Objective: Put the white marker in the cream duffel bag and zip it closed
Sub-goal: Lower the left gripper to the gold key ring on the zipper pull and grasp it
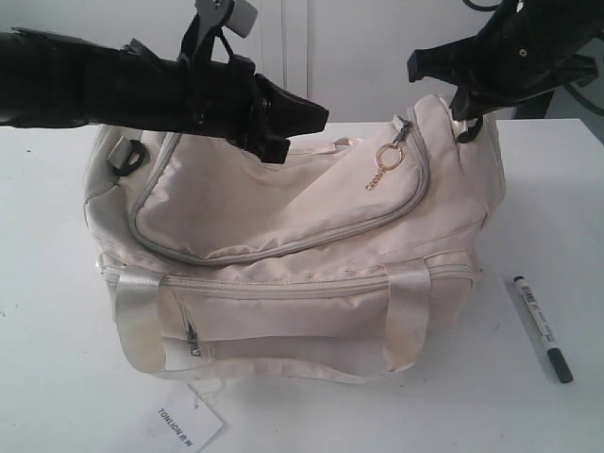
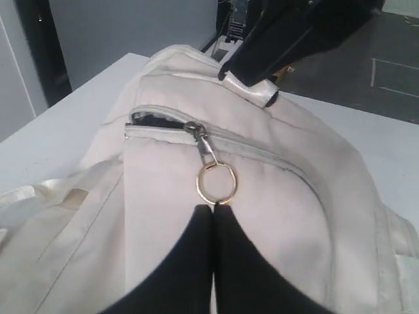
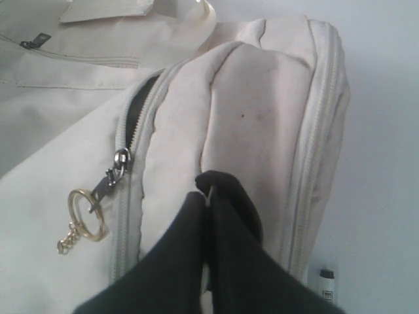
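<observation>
Finds the white marker [image 1: 541, 326] out on the desk [image 1: 57, 377], at 4 o'clock from the cream duffel bag [image 1: 283, 236], well apart from both arms. Clamps the right pincer [image 3: 206, 191] shut on a fold at the bag's 2 o'clock end, likely to brace the limp body against a zip pull. Holds the left pincer [image 2: 213, 210] closed and empty over the top panel, aimed at the gold ring [image 2: 217, 182] near the bag's 2 o'clock, apparently lining up a grab. Shows only a short slit of dark lining [image 3: 141, 98] past the slider [image 2: 193, 128]. Looks like soft, creased matte cloth with glossy webbing handles [image 1: 408, 311]; thin round metal pull; slim rigid dark-capped pen.
</observation>
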Controlling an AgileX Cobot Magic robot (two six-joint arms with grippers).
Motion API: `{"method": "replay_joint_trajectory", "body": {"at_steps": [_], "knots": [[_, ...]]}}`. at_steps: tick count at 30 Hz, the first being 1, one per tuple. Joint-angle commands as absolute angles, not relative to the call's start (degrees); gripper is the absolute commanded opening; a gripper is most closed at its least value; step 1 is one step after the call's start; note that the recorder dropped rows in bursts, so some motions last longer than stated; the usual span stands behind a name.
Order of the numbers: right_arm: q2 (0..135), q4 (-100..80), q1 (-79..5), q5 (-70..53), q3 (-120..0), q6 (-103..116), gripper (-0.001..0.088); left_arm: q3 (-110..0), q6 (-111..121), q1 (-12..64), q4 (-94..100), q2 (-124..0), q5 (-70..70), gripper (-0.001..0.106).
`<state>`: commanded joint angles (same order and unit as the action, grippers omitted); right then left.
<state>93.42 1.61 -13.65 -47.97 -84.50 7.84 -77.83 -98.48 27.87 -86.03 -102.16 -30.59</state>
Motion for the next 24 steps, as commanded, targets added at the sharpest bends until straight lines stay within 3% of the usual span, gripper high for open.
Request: {"method": "replay_joint_trajectory", "body": {"at_steps": [6, 24], "knots": [[93.42, 1.61, -13.65, -47.97, -84.5, 7.84, 0.0, -79.28, -109.62, 31.13, -86.18, -104.07, -24.7, 0.0], [93.42, 1.61, -13.65, -47.86, -84.5, 7.84, 0.0, -85.66, -99.94, 32.8, -91.24, -110.03, -25.16, 0.0]]}}
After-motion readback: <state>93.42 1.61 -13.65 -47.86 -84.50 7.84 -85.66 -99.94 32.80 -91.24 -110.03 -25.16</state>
